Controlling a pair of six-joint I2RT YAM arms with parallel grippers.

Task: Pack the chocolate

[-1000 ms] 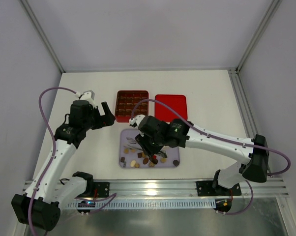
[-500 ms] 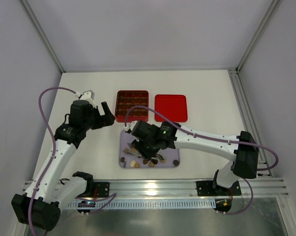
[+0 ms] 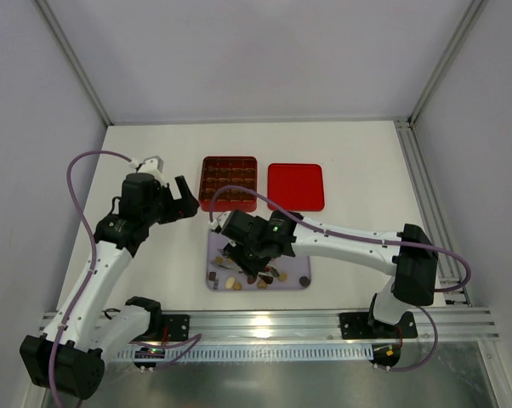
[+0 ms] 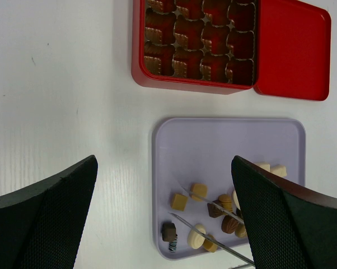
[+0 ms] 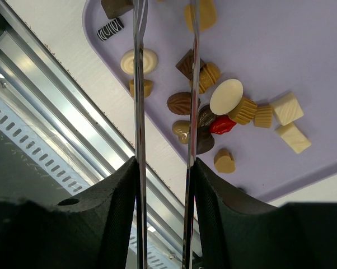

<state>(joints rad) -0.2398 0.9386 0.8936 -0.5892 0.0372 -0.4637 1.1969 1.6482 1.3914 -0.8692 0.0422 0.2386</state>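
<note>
The chocolate [image 3: 249, 277] is several small brown, tan and cream sweets and one red one, lying loose in the near part of the lilac tray [image 3: 294, 265]. It also shows in the left wrist view [image 4: 229, 224] and the right wrist view [image 5: 224, 96]. My right gripper [image 3: 243, 255] [image 5: 164, 162] is shut on metal tweezers [image 5: 139, 84] [image 4: 210, 239], whose prongs stand apart low over the sweets. A tan square sweet [image 4: 179, 200] lies between the tips; I cannot tell if they touch it. My left gripper [image 3: 188, 200] [image 4: 164, 168] is open and empty, left of the tray.
The red box [image 3: 229, 181] [image 4: 199, 42] with a grid of compartments stands behind the tray. Its flat red lid [image 3: 295, 185] [image 4: 291, 47] lies to its right. The far half of the tray [image 4: 230, 140] [image 5: 280, 50] is bare. A metal rail [image 3: 264, 323] runs along the near edge.
My right arm has moved down over the tray, bringing the tweezers over the sweets at its near left. The left arm has not moved.
</note>
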